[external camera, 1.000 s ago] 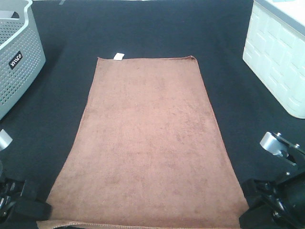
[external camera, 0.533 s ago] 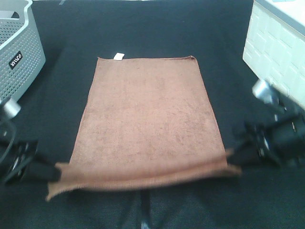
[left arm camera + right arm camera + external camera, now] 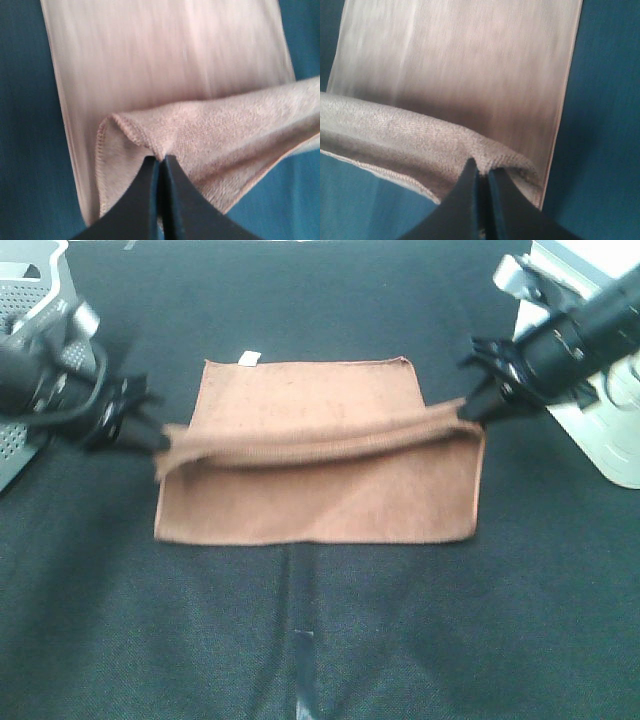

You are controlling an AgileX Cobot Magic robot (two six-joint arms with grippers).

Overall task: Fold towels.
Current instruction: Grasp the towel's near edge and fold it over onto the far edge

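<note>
Towel (image 3: pixel 320 490): you're looking at reddish-brown cloth, soft and matt, with a fuzzy nap and a stitched hem.
Counter (image 3: pixel 420 640): you see a dark, matt, finely textured fabric cover.
Basket (image 3: pixel 12 455): grey plastic, matt.
Bin (image 3: pixel 610 445): white plastic, smooth, slightly shiny.

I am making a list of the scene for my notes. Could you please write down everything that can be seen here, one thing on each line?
towel: one, reddish-brown, middle of the table, its near edge lifted and carried over the flat part towards the far edge
tag: one, white, on the towel's far edge, near its left corner
basket: one, grey, perforated, far left, partly behind the left arm
box: one, white, far right, partly behind the right arm
table: one, black cover, under everything
left hand: one, black, shut on the left end of the lifted edge
right hand: one, black, shut on the right end of the lifted edge
</note>
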